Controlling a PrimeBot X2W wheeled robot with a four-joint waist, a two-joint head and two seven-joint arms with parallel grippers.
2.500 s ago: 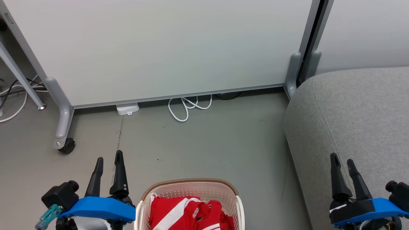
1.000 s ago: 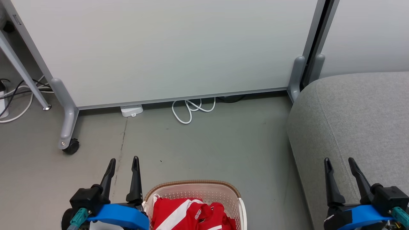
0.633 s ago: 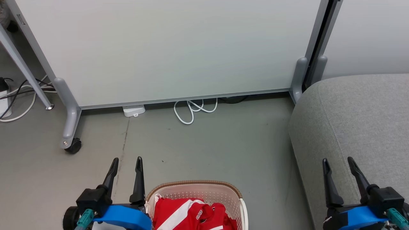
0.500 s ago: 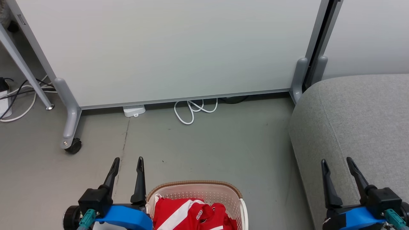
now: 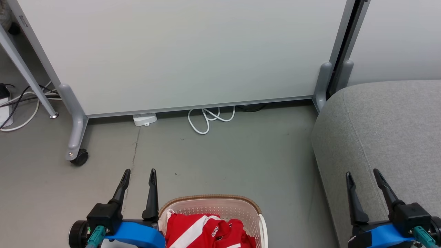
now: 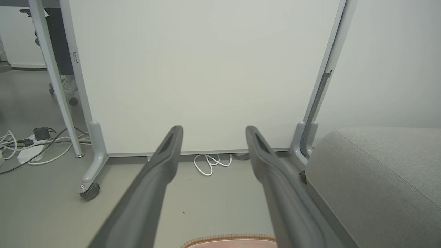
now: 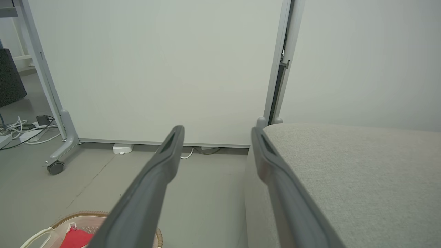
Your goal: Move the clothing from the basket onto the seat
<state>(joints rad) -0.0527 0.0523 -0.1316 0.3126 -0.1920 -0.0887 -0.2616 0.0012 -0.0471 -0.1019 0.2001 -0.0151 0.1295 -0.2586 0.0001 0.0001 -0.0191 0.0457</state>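
Observation:
Red clothing (image 5: 203, 230) with white stripes lies bunched in the cream basket (image 5: 210, 199) with its brown braided rim, at the bottom middle of the head view. My left gripper (image 5: 139, 171) stands open just left of the basket, fingers pointing up and empty. Over the grey seat (image 5: 392, 131) at the lower right, my right gripper (image 5: 361, 172) is open and empty. In the left wrist view my left gripper (image 6: 212, 129) frames the basket rim (image 6: 229, 237). The right wrist view has my right gripper (image 7: 217, 129), the seat (image 7: 351, 165) and a corner of the basket (image 7: 86, 215) with clothing (image 7: 75, 237).
A white partition panel (image 5: 179, 51) on grey wheeled legs (image 5: 74, 137) stands behind. A white cable loop (image 5: 206, 119) and a small white box (image 5: 144, 119) lie at its foot. More cables (image 5: 17, 103) lie at far left. Bare grey floor (image 5: 224, 162) stretches between basket and panel.
Over the last half second almost nothing differs. Earlier the camera shifted a little, and both grippers rolled and drew slightly inward while staying open.

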